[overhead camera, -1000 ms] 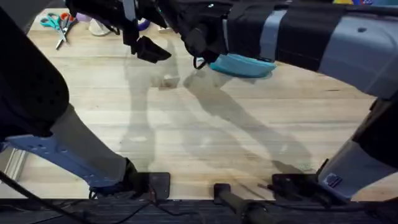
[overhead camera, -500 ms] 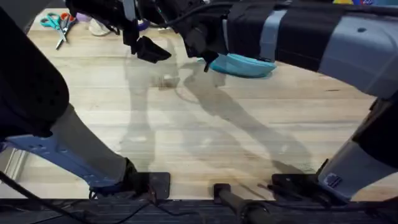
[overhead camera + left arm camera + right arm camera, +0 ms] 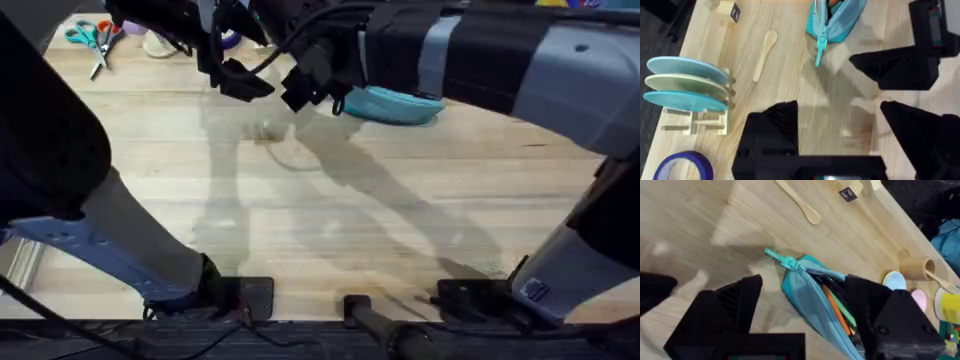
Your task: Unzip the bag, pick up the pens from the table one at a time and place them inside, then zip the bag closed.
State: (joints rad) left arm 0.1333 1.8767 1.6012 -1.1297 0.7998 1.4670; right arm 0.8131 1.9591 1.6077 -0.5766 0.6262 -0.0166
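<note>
The teal bag [image 3: 392, 104] lies on the table [image 3: 330, 230] at the far middle, its zipper open. In the right wrist view an orange pen [image 3: 836, 311] lies inside the bag [image 3: 805, 297] beside a green one, and the teal zipper pull [image 3: 781, 260] sticks out at its end. My right gripper [image 3: 805, 287] hangs open above that end of the bag, one finger on each side. My left gripper [image 3: 837, 107] is open over bare wood, short of the bag [image 3: 837, 22] and its pull [image 3: 820, 47]. Overhead, the left gripper [image 3: 240, 80] is just left of the right gripper [image 3: 305, 90].
A wooden rack with plates [image 3: 687, 87], a wooden spoon [image 3: 765, 52] and a blue tape ring [image 3: 682, 167] lie left of the bag. Scissors [image 3: 95, 40] are at the far left corner. A wooden cup [image 3: 917, 267] and a light-blue dish [image 3: 895, 280] stand behind the bag.
The right gripper has turned and opened at the bag's end, its fingers now showing apart. The left gripper and the bag have stayed put.
</note>
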